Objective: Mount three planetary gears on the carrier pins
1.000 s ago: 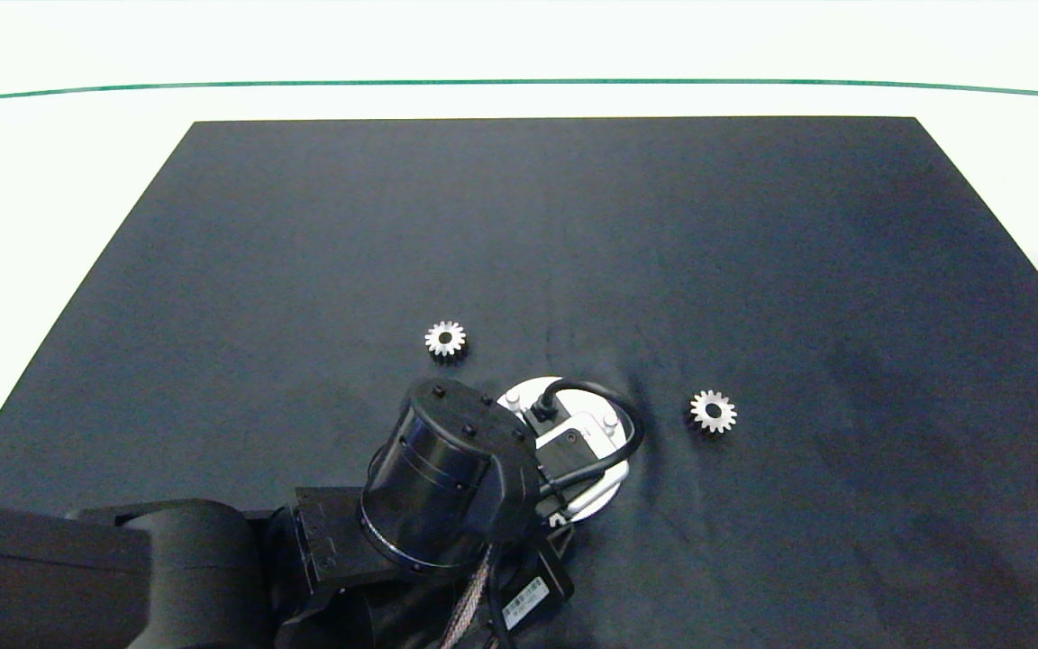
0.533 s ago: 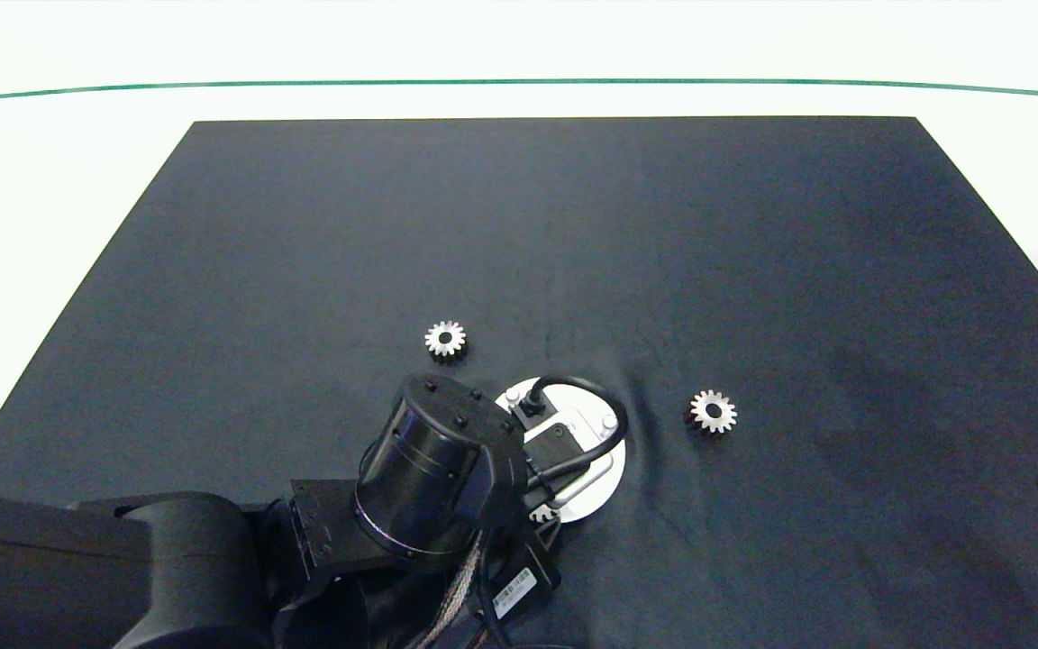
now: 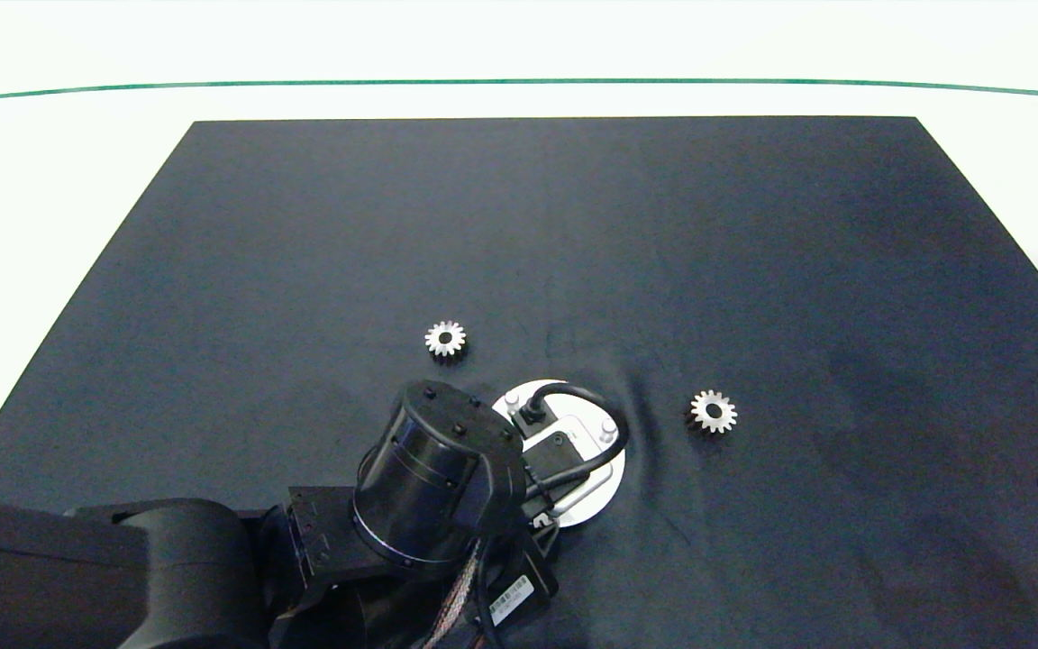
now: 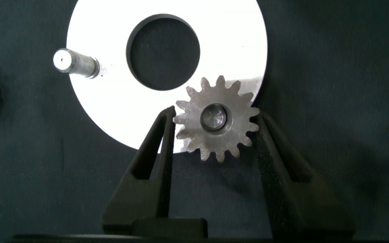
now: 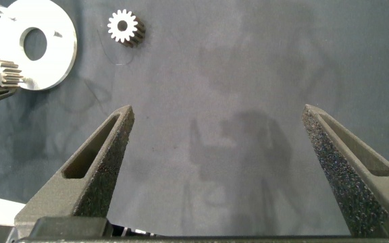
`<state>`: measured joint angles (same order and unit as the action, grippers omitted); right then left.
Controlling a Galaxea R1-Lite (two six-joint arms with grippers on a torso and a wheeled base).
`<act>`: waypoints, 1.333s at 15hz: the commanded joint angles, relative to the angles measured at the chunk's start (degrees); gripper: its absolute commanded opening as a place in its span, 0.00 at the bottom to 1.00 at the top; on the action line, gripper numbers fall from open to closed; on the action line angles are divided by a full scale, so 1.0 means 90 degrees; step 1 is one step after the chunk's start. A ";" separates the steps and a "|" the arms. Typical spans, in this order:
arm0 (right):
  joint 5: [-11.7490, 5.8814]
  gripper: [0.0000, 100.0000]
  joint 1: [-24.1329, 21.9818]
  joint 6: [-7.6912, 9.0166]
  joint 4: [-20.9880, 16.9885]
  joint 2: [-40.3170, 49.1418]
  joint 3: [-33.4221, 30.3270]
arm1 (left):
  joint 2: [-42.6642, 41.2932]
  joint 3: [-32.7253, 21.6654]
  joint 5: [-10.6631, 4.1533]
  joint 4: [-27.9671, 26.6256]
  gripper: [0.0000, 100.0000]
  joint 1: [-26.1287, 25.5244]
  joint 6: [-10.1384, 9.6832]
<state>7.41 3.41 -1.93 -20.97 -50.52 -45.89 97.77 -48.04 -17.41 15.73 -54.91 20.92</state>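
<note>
A: Where was the left gripper?

B: Over the flat white ring-shaped disc, at the disc's 7 o'clock edge as the head camera saw it. Its grey fingers were closed in on a small silvery toothed gear, one finger against each side of the teeth. A whitish peg end showed in the gear's centre hole, though whether the gear was fully seated I couldn't tell.

A: And the other gears?

B: Both lay flat on the dark mat. One gear sat at about 11 o'clock from the disc, close by; the other gear sat at 3 o'clock, a little farther off. Two other bare short whitish pegs stood on the disc.

A: The right gripper?

B: Parked at the mat's 3 o'clock edge, fingers spread wide, gripping nothing
</note>
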 commanded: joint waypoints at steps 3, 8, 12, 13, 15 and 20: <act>0.0007 1.00 0.0002 -0.0001 -0.0014 -0.0022 0.0001 | 0.0006 -0.0072 -0.0009 0.0010 1.00 0.0007 0.0000; 0.0007 1.00 -0.0008 -0.0001 -0.0014 -0.0031 0.0001 | -0.0082 -0.0101 -0.0009 0.0020 1.00 0.0026 -0.0274; 0.0007 1.00 -0.0018 -0.0001 0.0006 -0.0090 -0.0077 | -0.0433 -0.0219 -0.0009 0.0010 1.00 0.0319 -0.0772; 0.0007 1.00 -0.0018 -0.0001 -0.0004 -0.0100 -0.0087 | -0.0590 -0.0345 -0.0009 0.0001 1.00 0.0466 -0.0859; 0.0007 1.00 -0.0018 -0.0001 -0.0004 -0.0090 -0.0077 | -0.0668 -0.0560 -0.0009 -0.0107 1.00 0.0847 -0.0879; 0.0007 1.00 -0.0028 -0.0001 -0.0024 -0.0080 -0.0058 | -0.0414 -0.1732 -0.0009 -0.1200 1.00 0.1130 -0.1817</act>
<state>7.41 3.16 -1.90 -21.03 -51.19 -46.45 92.61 -60.81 -17.36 6.00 -44.98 5.49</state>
